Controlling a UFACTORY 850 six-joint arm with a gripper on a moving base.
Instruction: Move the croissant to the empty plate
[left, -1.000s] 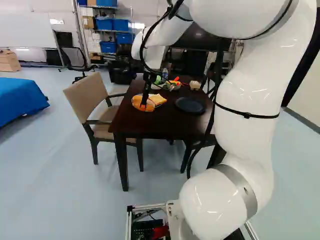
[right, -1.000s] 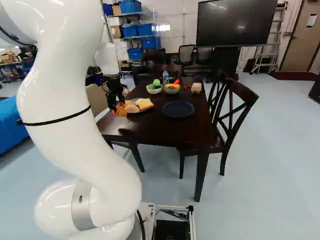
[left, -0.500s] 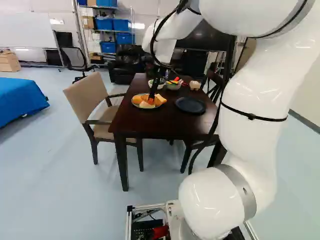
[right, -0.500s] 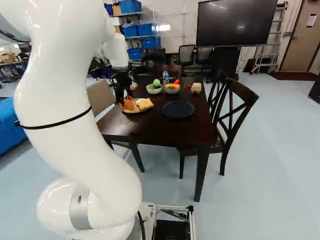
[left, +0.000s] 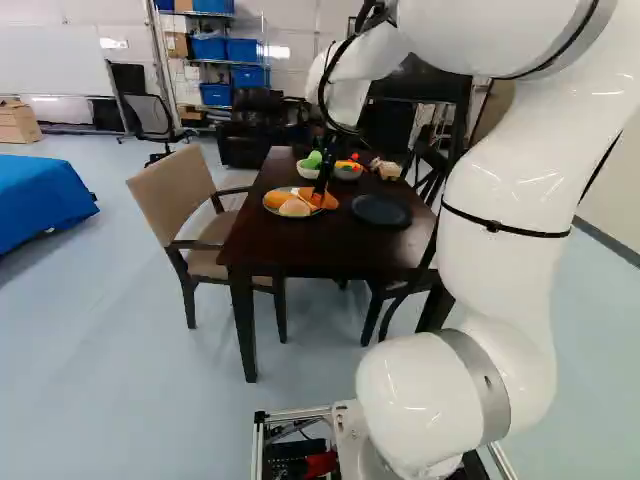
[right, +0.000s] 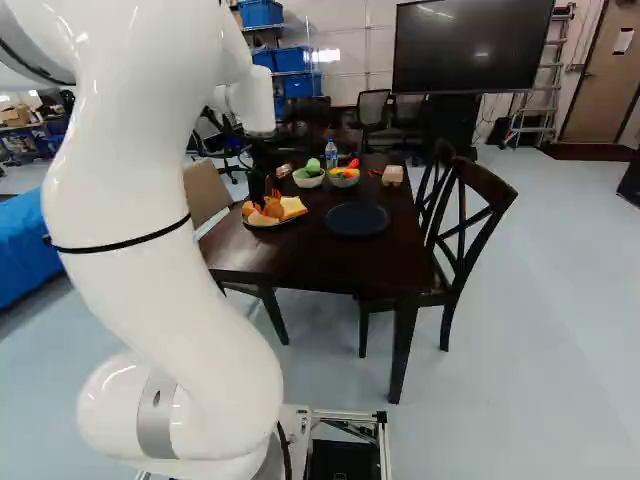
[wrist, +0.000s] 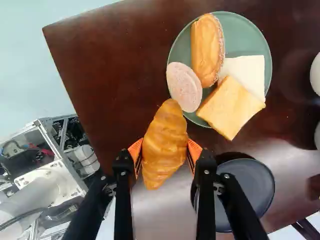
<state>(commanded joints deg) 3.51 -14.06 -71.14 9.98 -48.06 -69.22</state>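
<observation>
In the left base view my gripper (left: 322, 192) is over the food plate's side nearest the empty plate (left: 381, 210). The wrist view shows the gripper (wrist: 164, 150) shut on the golden croissant (wrist: 165, 137), an orange pad pressing each side. The croissant hangs above the table, its far tip overlapping the green plate's edge (wrist: 245, 37) in that view. On this plate lie a long bun (wrist: 206, 50), a pinkish round piece (wrist: 184, 86) and bread slices (wrist: 231, 107). The dark empty plate (wrist: 257, 185) shows beyond one finger, partly hidden by it.
Behind the plates on the dark table (right: 300, 255) stand two bowls, one with green items (right: 308, 178), one with colourful ones (right: 344, 178), a bottle (right: 331, 153) and a pale block (right: 392, 176). Chairs (right: 470, 215) flank the table.
My arm has carried the croissant from the food plate's left side towards its right, higher and nearer the empty plate. The gripper has stayed shut; the base has not moved.
</observation>
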